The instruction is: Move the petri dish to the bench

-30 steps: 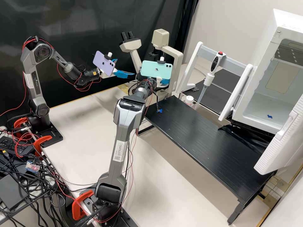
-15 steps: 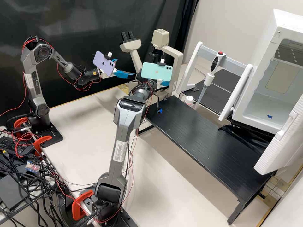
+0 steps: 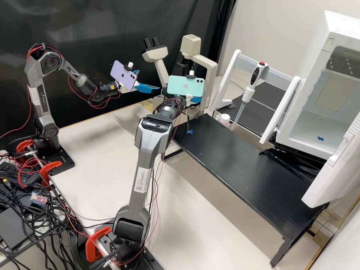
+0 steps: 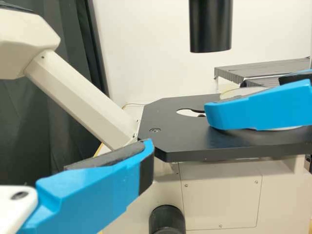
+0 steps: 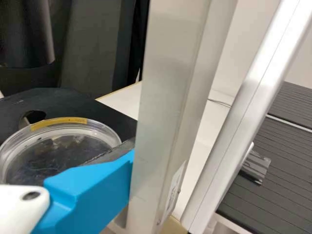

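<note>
Showed the petri dish [image 5: 58, 158] on the stage [image 5: 73, 100] of the microscope [image 3: 193, 45], with the right pincer [image 5: 126, 168] overlapping it in view near the microscope's pillar [image 5: 165, 97]; with the pincer partly hidden, could not tell opening or hold. Showed the left pincer [image 3: 150, 80] well parted, nothing held, beside the microscope. Probably marked the grasping step. Called next for a level grip, then a lift clear of the microscope and lowering to the table [image 3: 240, 157] in front.
</note>
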`<state>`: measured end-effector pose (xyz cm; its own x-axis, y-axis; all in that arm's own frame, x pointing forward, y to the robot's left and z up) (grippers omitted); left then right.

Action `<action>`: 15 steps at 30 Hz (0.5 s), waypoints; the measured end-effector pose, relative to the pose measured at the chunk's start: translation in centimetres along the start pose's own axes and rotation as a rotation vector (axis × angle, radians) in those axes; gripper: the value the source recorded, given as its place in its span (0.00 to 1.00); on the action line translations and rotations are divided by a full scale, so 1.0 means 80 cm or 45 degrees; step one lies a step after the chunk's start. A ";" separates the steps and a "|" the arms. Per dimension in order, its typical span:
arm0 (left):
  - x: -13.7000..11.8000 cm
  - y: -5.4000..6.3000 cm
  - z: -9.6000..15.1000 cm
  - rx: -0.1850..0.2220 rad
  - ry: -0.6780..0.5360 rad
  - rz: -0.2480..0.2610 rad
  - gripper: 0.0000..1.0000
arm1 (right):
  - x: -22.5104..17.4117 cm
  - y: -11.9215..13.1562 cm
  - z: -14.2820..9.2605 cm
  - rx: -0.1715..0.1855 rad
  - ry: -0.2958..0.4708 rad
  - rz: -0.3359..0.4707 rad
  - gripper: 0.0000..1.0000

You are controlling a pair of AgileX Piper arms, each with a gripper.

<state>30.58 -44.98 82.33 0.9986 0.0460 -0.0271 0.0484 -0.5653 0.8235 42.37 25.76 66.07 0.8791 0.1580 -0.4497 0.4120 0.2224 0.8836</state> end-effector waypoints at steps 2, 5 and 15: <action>0.000 0.000 0.000 0.000 0.000 0.000 1.00 | -0.002 0.000 0.000 0.000 -0.001 -0.002 1.00; 0.000 0.000 0.000 0.000 0.000 0.000 1.00 | -0.007 0.000 0.001 0.031 -0.002 -0.008 1.00; 0.000 0.000 0.000 0.000 0.000 0.000 1.00 | -0.019 -0.015 0.005 0.119 -0.014 0.080 1.00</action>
<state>30.58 -44.98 82.33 0.9986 0.0460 -0.0271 0.0484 -0.5653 0.8235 40.64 24.89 65.73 0.9062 0.1584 -0.3921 0.3762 0.1214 0.9185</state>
